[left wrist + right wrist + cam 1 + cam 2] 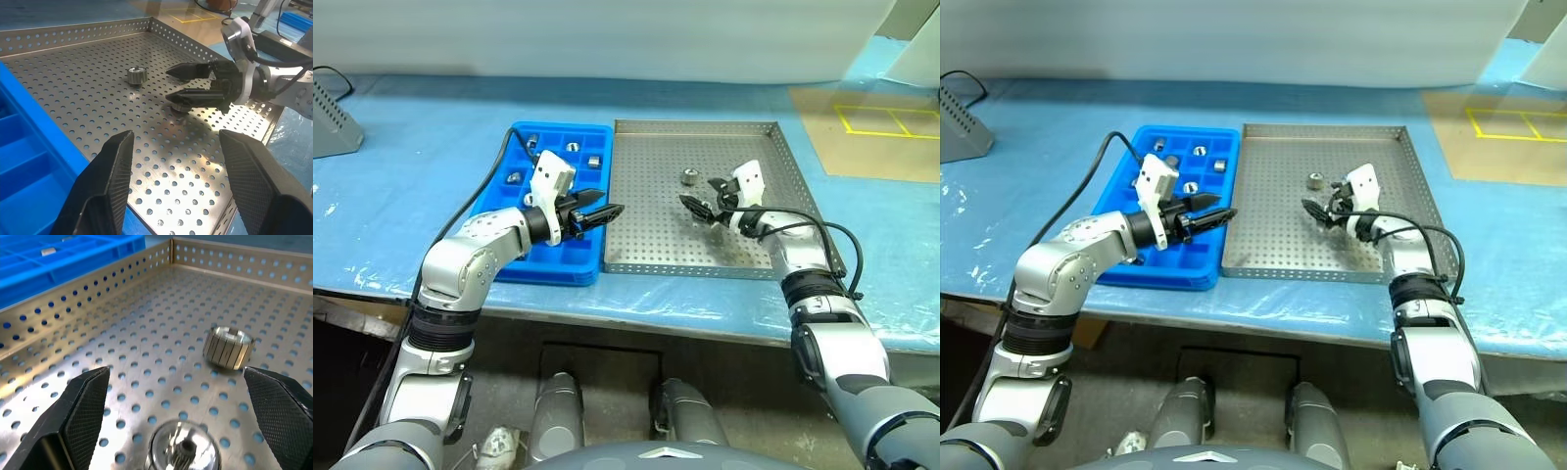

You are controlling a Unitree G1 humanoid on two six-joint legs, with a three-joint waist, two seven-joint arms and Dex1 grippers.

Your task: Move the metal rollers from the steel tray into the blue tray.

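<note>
The steel tray [754, 147] lies right of the blue tray [558, 259]. One metal roller [228, 347] stands on end on the perforated floor. A second roller [183, 448] stands on end between the spread fingers of my right gripper [698, 193], which is open, low over the steel tray's middle and touching nothing. My left gripper [612, 202] hovers level over the seam between the two trays, pointing toward the right gripper; it is open and empty. Several rollers [573, 147] sit in the blue tray's far compartments.
Both trays rest on a table covered with blue sheeting [411, 196]. A grey device [333, 122] stands at the far left. A black cable [489, 171] runs along my left arm beside the blue tray. Yellow tape lines [886, 119] mark a brown board at the far right.
</note>
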